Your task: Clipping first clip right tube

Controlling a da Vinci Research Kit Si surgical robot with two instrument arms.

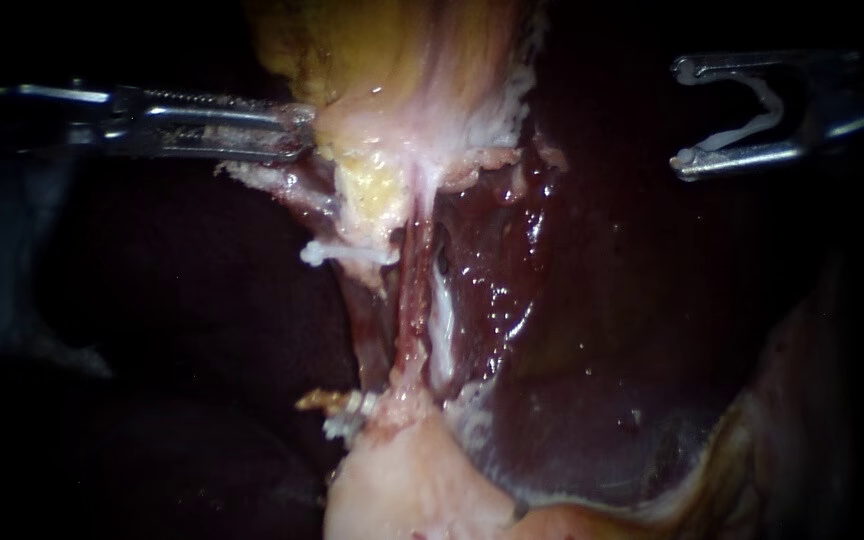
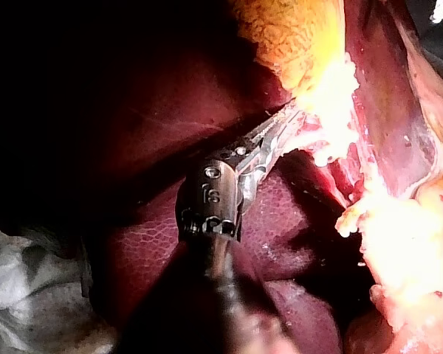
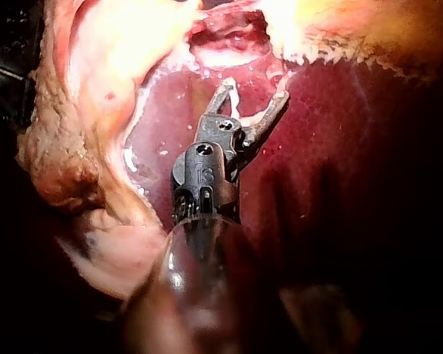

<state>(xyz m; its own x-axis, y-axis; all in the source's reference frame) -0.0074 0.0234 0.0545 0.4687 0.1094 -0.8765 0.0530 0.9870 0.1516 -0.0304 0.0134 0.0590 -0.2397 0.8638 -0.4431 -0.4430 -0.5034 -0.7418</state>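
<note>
Grey metal left instrument (image 1: 297, 132), shaft at the left edge, had its toothed jaws clamped on the rim of the yellowish, pale-pink gallbladder (image 1: 402, 70). Below that hold a thin reddish tube (image 1: 414, 280) ran down to a pale lump of tissue (image 1: 412, 490). That tube was the right tube, and just beside it, on its right, lay a whitish patch. Glossy dark-red liver (image 1: 572, 300) sat behind the tube. Far right was the grey metal right instrument (image 1: 684, 115), well apart from the tube. Its jaws were spread wide, yet both were seated against a white V-shaped plastic clip (image 1: 757, 125) carried between them.
</note>
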